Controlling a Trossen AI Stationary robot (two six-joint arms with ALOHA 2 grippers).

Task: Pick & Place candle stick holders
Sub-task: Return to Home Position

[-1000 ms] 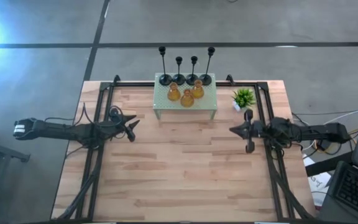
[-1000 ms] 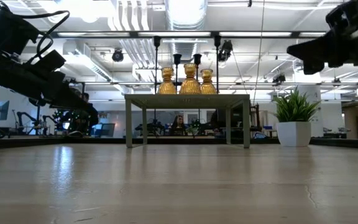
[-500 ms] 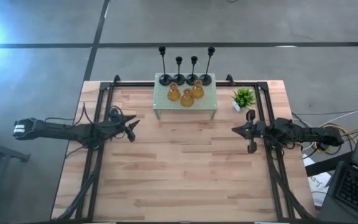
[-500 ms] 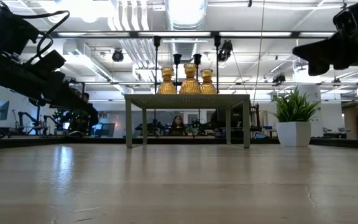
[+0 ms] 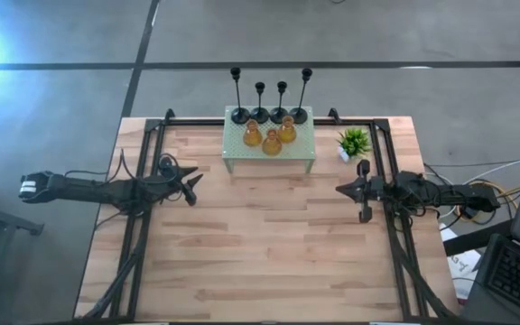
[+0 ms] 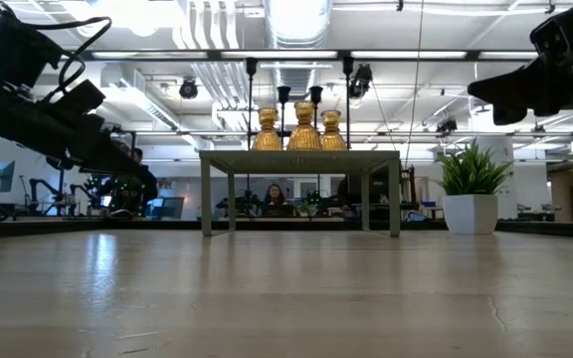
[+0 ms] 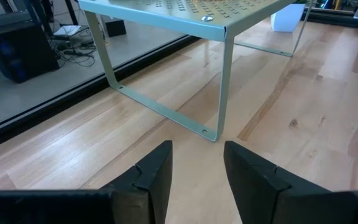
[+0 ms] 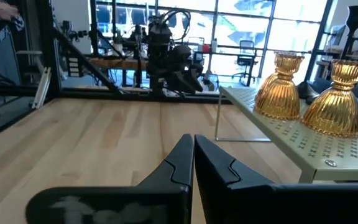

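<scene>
1. Four black candle stick holders (image 5: 260, 115) and three amber holders (image 5: 272, 142) stood on the shelf (image 5: 301, 150).
2. Left gripper (image 5: 191, 183) hovered over the table (image 5: 260, 262), fingers parted, empty.
3. Right gripper (image 5: 338, 189) hovered opposite, fingers pressed together, empty.

A shelf (image 5: 298, 147) stands at the back middle of the bench (image 5: 260, 262). On it, four stemmed holders (image 5: 259, 114) line the rear edge, with three squat holders (image 5: 272, 143) just before them. A plant (image 5: 354, 142) sits right of the shelf. The left hand (image 5: 193, 187) hangs left of the shelf and forward of it. The right hand (image 5: 339, 190) hangs to the shelf's right, before the plant.
</scene>
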